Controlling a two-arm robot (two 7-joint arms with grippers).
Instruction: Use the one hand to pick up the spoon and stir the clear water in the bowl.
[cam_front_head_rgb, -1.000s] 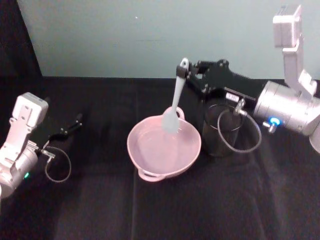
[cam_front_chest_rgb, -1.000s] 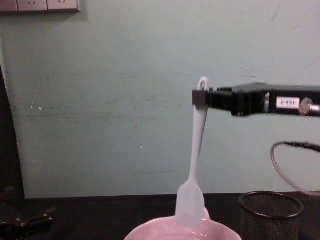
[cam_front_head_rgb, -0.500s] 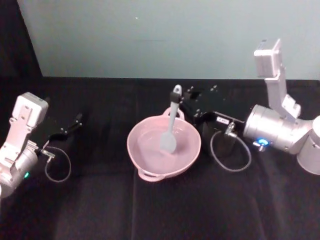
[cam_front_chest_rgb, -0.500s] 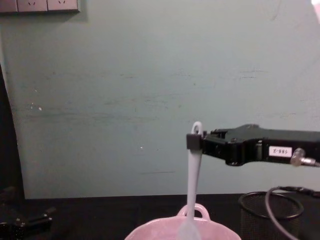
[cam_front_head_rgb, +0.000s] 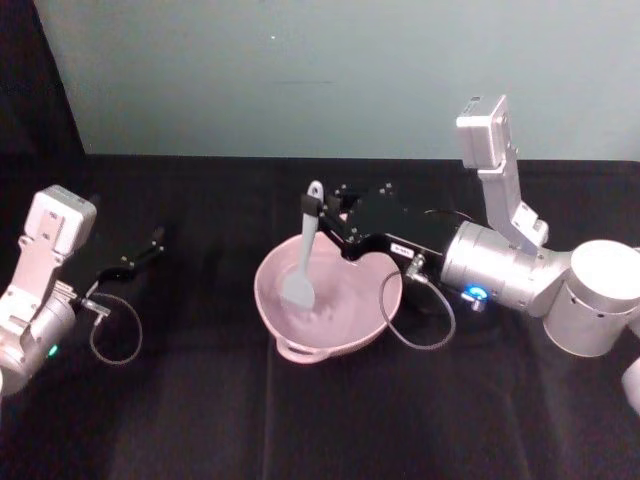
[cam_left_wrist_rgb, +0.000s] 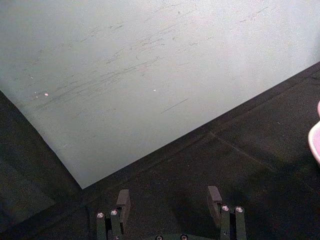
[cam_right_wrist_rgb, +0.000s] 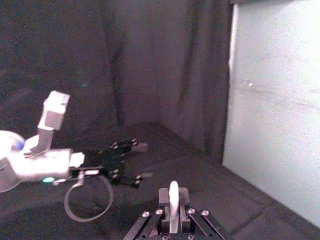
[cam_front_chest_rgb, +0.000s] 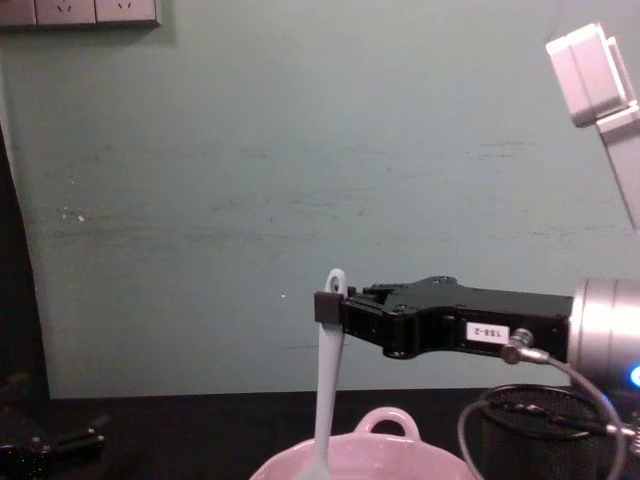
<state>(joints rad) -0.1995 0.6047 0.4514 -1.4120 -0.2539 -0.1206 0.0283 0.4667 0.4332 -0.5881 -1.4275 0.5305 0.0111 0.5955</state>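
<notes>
**Spoon (cam_front_head_rgb: 303, 252) down in the bowl (cam_front_head_rgb: 262, 300), pinched by the right gripper (cam_front_head_rgb: 316, 208)**

Found the spoon standing nearly upright, leaning a little. Saw its broad blade down inside the pink bowl, toward the bowl's left side, and the holed end of its handle uppermost. Could not tell whether the blade touched the bottom.

Saw the same from the chest view: the spoon (cam_front_chest_rgb: 326, 390) dropping past the rim of the bowl (cam_front_chest_rgb: 390, 465), just left of its loop handle. Noted the right gripper (cam_front_chest_rgb: 327, 305) reaching in level from the right above the bowl, fingers clamped on the handle just below the hole. Confirmed this in the right wrist view, with the spoon (cam_right_wrist_rgb: 173, 196) squeezed between the closed-in fingers.

Spotted a black mesh cup (cam_front_chest_rgb: 550, 440) below the right wrist, to the bowl's right. Placed the bowl mid-table on black cloth (cam_front_head_rgb: 300, 420). Logged the left gripper (cam_front_head_rgb: 150, 248) low at the far left, well apart from the bowl, its fingers (cam_left_wrist_rgb: 122, 200) spread with nothing between them.
</notes>
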